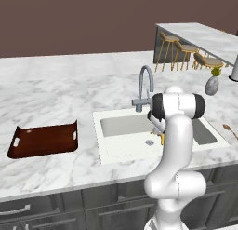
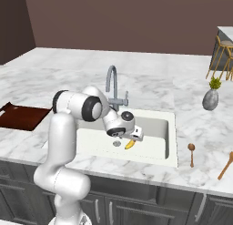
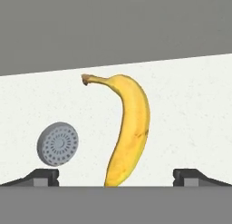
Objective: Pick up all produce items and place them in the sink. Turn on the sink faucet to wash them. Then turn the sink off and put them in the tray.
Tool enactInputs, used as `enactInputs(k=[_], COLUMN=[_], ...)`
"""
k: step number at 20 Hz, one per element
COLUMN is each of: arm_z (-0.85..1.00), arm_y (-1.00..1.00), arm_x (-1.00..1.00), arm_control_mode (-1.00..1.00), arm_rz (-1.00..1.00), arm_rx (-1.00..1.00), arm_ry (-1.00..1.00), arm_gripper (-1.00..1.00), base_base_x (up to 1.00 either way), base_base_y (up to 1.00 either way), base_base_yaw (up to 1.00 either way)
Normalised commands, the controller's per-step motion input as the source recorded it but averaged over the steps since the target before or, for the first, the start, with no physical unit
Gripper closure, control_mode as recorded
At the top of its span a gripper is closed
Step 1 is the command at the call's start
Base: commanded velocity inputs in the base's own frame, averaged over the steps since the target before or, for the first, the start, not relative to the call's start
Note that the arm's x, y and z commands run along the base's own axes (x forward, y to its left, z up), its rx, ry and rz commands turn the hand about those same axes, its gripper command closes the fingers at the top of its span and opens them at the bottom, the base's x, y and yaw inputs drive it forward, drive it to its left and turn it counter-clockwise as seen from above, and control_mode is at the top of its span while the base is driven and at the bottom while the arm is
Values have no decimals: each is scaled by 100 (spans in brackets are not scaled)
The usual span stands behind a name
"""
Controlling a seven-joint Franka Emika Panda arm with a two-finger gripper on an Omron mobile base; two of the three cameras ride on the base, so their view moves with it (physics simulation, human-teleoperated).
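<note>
Hovering low inside the sink [image 2: 170,128], gripper [image 3: 116,175] had jaws wide apart w/ nothing clamped; banana [image 3: 129,128] lay flat on the basin floor between the fingertips [image 3: 43,177], just beside the drain [image 3: 57,143]. Same banana [image 2: 130,145] showed under the hand in the right base view, near the middle of the sink.

Progress, judged: produce was in the sink, so step 1 looked done. No water visible from faucet [image 1: 145,87], so couldn't tell if wash was done or pending. If washed, pick-up was next, then move to tray [image 1: 44,140], which sat bare on the counter [image 1: 56,84], well left of the sink.

No brands, labels or readable text anywhere.
</note>
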Motion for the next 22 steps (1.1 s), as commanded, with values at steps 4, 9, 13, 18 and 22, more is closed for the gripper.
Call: enactInputs(k=[4,9,13,18,22], arm_z=[-5,-7,-14,-21,-25], arm_y=[-10,-10,-1,0,-1], arm_x=[14,14,18,20,16], arm_control_mode=[-100,-100,-100,-100,-100], arm_rz=[-2,-1,-1,0,0], arm_rx=[0,0,0,0,0], arm_ry=[0,0,1,2,1], arm_gripper=[-100,-100,-100,-100,-100], base_base_x=[0,0,0,0,0], base_base_y=[0,0,0,0,0], base_base_yaw=[0,0,0,0,0])
